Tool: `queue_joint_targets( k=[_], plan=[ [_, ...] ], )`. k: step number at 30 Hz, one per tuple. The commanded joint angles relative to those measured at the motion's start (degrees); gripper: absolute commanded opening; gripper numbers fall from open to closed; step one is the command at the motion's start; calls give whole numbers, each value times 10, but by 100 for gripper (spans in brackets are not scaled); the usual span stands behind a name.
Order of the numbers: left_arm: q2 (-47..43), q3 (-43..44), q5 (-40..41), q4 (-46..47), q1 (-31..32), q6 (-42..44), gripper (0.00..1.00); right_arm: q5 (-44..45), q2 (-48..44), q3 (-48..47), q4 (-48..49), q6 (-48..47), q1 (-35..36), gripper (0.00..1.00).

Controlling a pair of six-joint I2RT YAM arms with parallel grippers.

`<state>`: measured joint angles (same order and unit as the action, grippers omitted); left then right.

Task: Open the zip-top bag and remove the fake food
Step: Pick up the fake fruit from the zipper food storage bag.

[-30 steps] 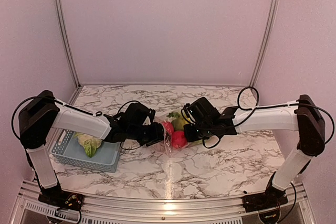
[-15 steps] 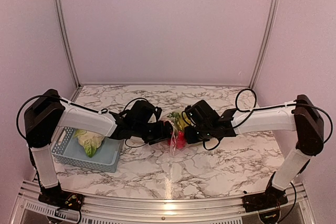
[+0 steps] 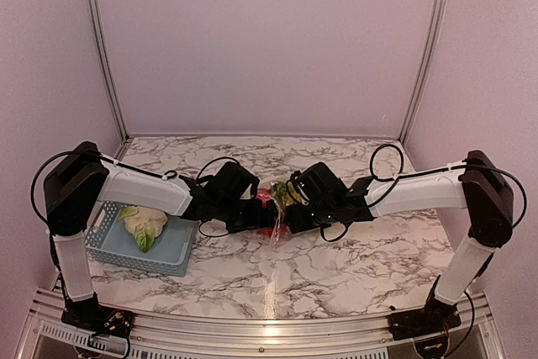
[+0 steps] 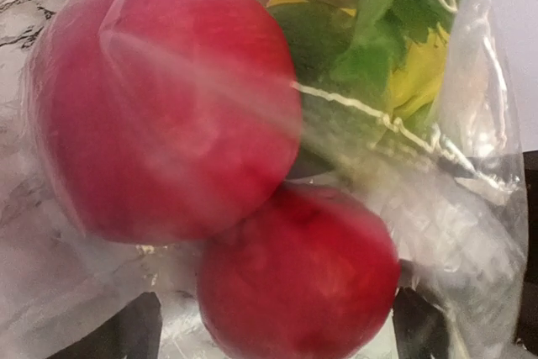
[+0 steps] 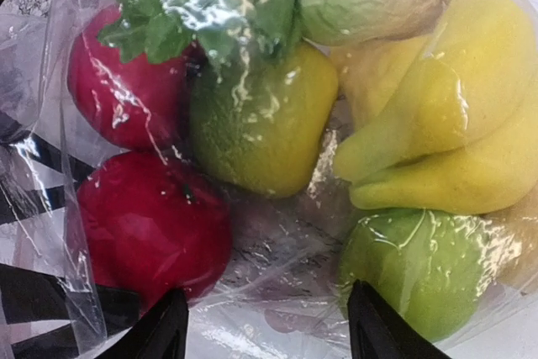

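Note:
The clear zip-top bag (image 3: 276, 226) lies mid-table, with both grippers pressed up to it from either side. Through its plastic (image 5: 277, 250) show fake food: two red apples (image 5: 151, 224), a yellow-green pear (image 5: 261, 119), bananas (image 5: 437, 132), a green fruit (image 5: 420, 266) and a leafy piece (image 5: 210, 6). My left gripper (image 4: 273, 329) is open wide, its fingertips (image 4: 134, 329) on either side of the lower red apple (image 4: 298, 279), which is inside the bag (image 4: 471, 233). My right gripper (image 5: 269, 334) is open, with only bag film between its fingers (image 5: 160, 329).
A light blue basket (image 3: 168, 254) stands at the left front, under the left arm, holding a pale green cabbage (image 3: 143, 223). Walls close the table at the back and sides. Bare marble (image 3: 353, 266) lies at the right front.
Both grippers have opened further. Both arms have come down slightly at the bag, which has stayed about where it was.

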<state>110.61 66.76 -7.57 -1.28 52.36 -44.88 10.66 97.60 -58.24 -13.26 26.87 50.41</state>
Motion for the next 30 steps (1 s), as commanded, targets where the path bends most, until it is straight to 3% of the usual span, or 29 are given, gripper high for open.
queue_joint_targets(
  k=[1,9,20,30],
  plan=[
    [14,25,34,-40,3,28,99,5,21,-10,-6,-3,0,67],
    [36,40,37,-42,4,33,98,6,28,-8,-7,-5,-1,77],
    [2,26,54,-49,4,38,67,10,19,0,-9,-2,-12,77],
    [-77,-3,72,-71,3,44,61,9,7,4,-9,0,-17,78]
  ],
)
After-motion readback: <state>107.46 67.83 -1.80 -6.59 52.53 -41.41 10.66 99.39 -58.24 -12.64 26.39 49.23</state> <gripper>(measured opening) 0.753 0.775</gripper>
